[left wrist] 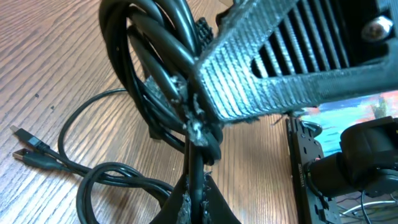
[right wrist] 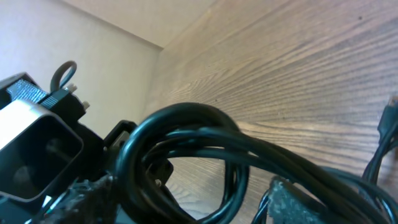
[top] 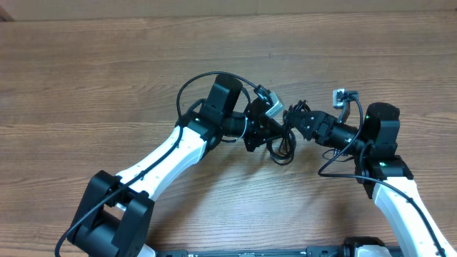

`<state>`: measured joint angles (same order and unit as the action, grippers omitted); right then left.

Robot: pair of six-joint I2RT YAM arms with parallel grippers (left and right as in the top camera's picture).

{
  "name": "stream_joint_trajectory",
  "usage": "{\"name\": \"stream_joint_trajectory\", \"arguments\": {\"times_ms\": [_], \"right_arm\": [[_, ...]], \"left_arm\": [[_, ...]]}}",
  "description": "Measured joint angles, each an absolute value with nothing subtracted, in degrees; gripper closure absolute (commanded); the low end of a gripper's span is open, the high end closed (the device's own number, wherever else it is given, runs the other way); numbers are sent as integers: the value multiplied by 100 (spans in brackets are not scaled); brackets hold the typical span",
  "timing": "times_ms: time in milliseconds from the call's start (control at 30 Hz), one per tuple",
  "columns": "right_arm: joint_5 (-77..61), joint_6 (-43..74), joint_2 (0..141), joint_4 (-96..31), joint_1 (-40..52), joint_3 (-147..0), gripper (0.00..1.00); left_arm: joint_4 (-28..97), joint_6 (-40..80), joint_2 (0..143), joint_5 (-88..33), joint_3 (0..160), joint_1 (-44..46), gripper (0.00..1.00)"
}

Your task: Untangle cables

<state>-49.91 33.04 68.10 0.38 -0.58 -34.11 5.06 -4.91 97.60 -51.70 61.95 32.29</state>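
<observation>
Black cables hang bunched between the arms, clamped tight in the left pincer, loose ends dangling above the table. Just beside them, the right pincer straddles a loop, jaws apart.

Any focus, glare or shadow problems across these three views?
Overhead: even light, sharp, only soft shadows on the table. Left wrist: the cables sit very close to the lens yet stay fairly crisp, with a slight sheen. Right wrist: the loop nearest the lens is soft, while the wood grain behind it is sharper.
</observation>
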Motion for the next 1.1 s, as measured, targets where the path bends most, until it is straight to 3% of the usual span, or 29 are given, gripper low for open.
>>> {"name": "stream_joint_trajectory", "arguments": {"times_ms": [200, 533, 767, 967, 1000, 1033, 1100], "right_arm": [[-4954, 3280, 6810, 119, 75, -3411, 12], [-4906, 3275, 6810, 189, 161, -3411, 47], [-4912, 3293, 6810, 198, 161, -3411, 59], [-4904, 3295, 6810, 183, 161, -3411, 62], [-4904, 3295, 6812, 183, 161, -3411, 62], [-4906, 3293, 6812, 185, 161, -3411, 62], [-4908, 3258, 6812, 183, 161, -3411, 61]], "left_arm": [[445, -491, 9760, -5172, 6195, 3304, 96], [443, -491, 9760, -5192, 6195, 3304, 96], [447, -493, 9762, -5192, 6195, 3304, 91], [421, -541, 9760, -5236, 6195, 3304, 63], [421, -539, 9760, -5245, 6195, 3304, 48], [419, -569, 9760, -5251, 6195, 3304, 0], [423, -567, 9760, -5256, 6195, 3304, 0]]}}
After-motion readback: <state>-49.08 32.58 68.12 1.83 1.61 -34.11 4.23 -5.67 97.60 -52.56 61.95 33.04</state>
